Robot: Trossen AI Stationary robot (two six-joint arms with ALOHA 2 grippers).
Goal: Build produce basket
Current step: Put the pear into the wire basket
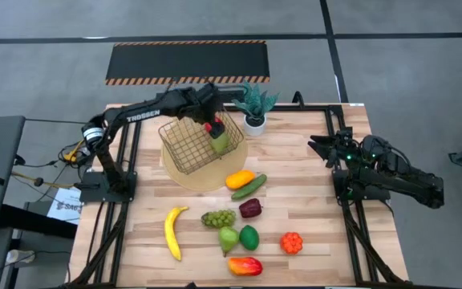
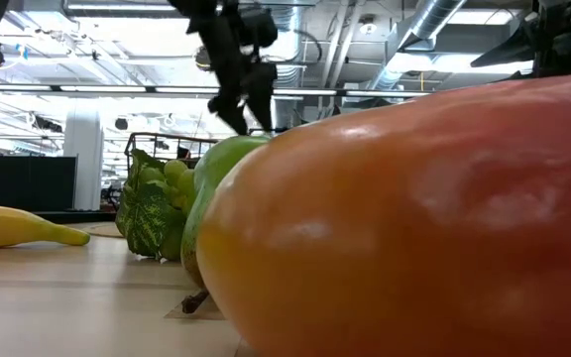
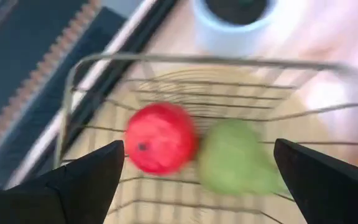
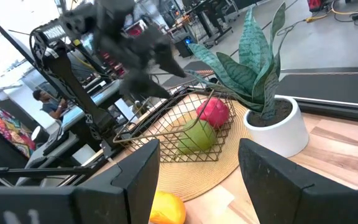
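The basket [image 1: 195, 143] sits on a round mat [image 1: 207, 172] at the desk's [image 1: 311, 201] far side, holding an apple [image 3: 160, 138] and a pear [image 3: 235, 158]. The left gripper [image 3: 197, 180] hangs over it, jaws wide and empty. The right gripper [image 4: 197, 165] waits open at the desk's right edge. Remaining produce [image 1: 229, 218] looks light, hard and smooth, likely slippery; the banana [image 1: 173, 231] is best pinched across its middle.

High view: slanting down over the whole wooden counter [image 1: 311, 185]. Low view: counter level, pressed against a red-orange toy mango [image 2: 414, 228]. Left wrist: close above the gold wire-mesh basket [image 3: 92, 81]. Right wrist: farther off, same basket shared.
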